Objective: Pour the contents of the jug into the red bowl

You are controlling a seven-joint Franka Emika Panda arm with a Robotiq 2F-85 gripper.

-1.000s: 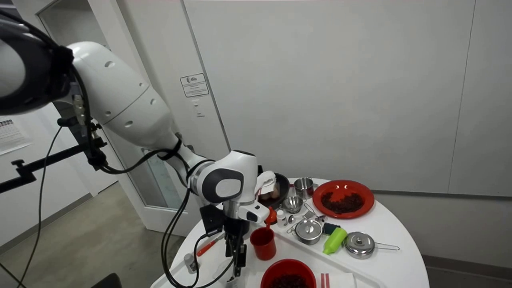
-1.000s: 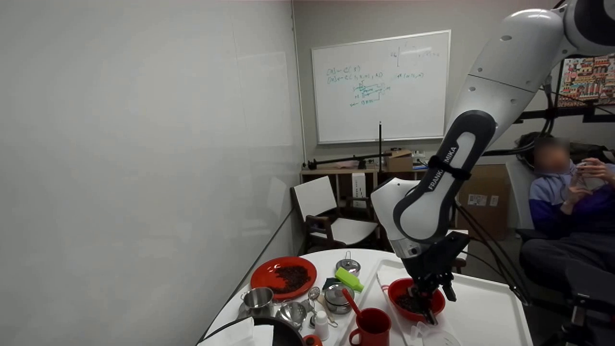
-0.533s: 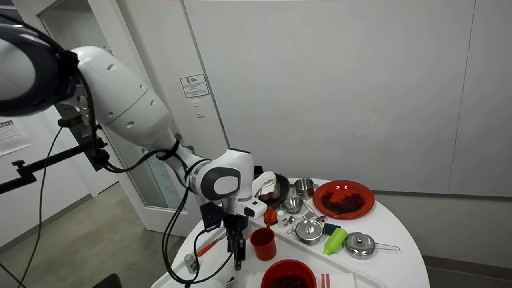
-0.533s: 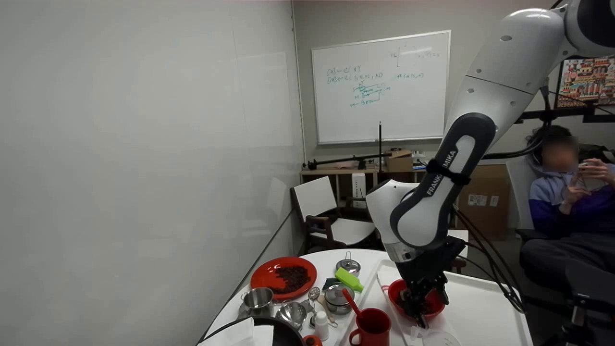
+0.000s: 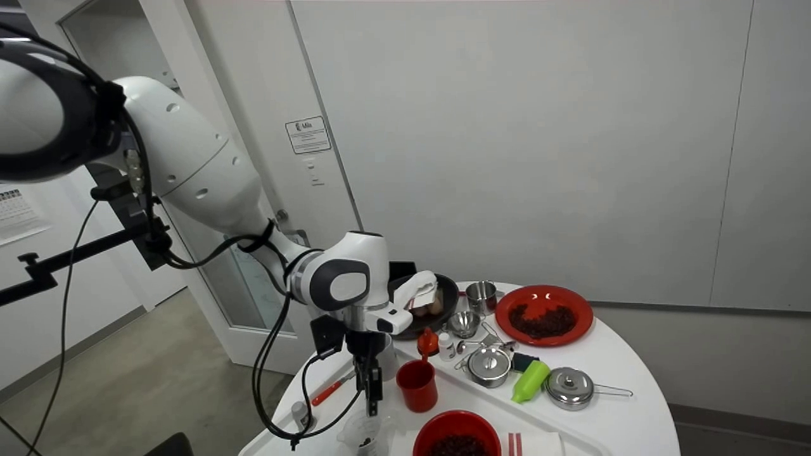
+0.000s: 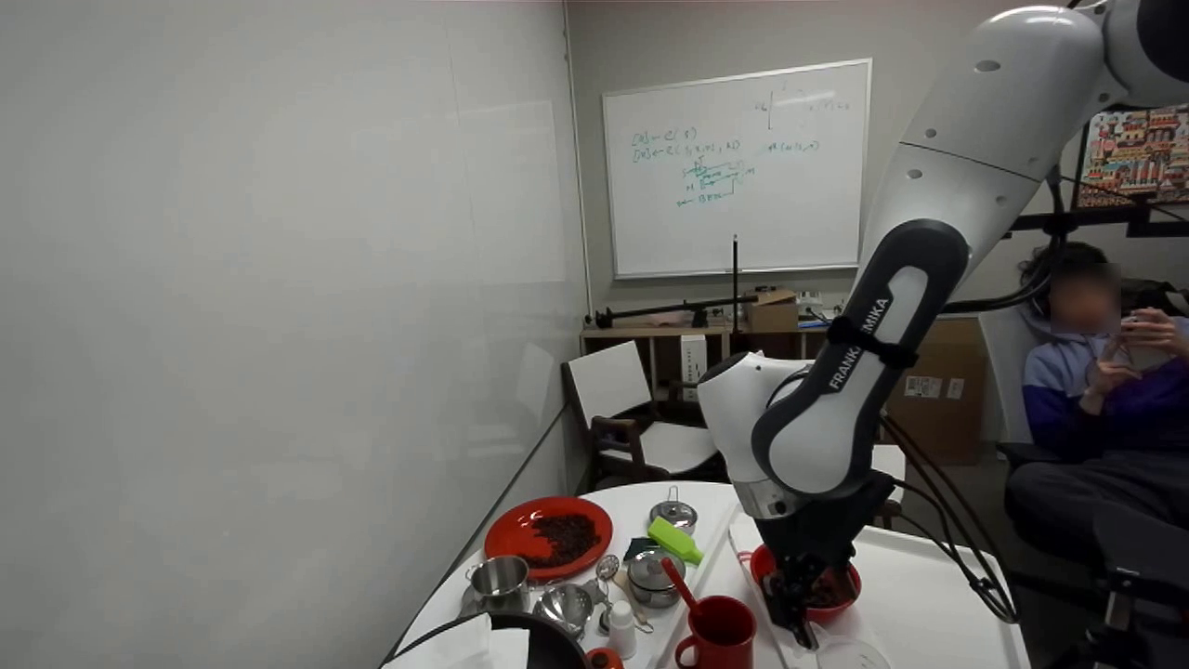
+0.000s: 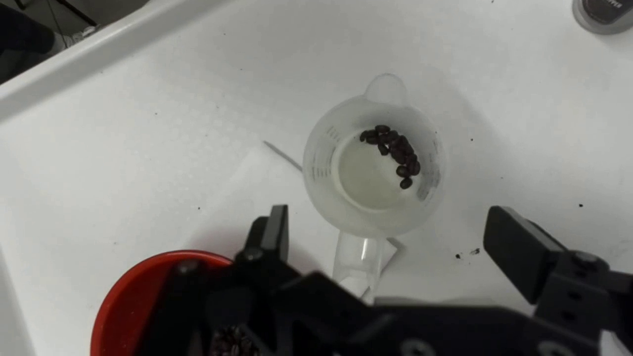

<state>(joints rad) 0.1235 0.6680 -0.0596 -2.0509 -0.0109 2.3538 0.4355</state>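
A clear plastic jug (image 7: 324, 190) stands upright on the white tray, with a few dark beans inside; its handle points toward my gripper in the wrist view. The jug also shows at the bottom of both exterior views, faint and partly cut off (image 5: 369, 437) (image 6: 850, 654). My gripper (image 7: 388, 232) is open and empty above the jug, its fingers spread on either side of the handle. It also shows in both exterior views (image 5: 369, 402) (image 6: 801, 634). The red bowl (image 7: 118, 301), holding dark beans, stands beside the jug; the gripper partly hides it in an exterior view (image 6: 841, 609).
A red mug (image 5: 418, 392) with a red utensil stands near the gripper on the white tray (image 5: 507, 410). A red-handled knife (image 5: 328, 392) and a small jar (image 5: 301, 415) lie nearby. Steel pots, a green bottle (image 5: 531, 381) and a red plate (image 5: 580, 304) stand beyond the tray's edge.
My gripper has moved away from the red bowl and over the jug's handle, shifting slightly left in one exterior view. It stays open. The jug and bowl have not moved.
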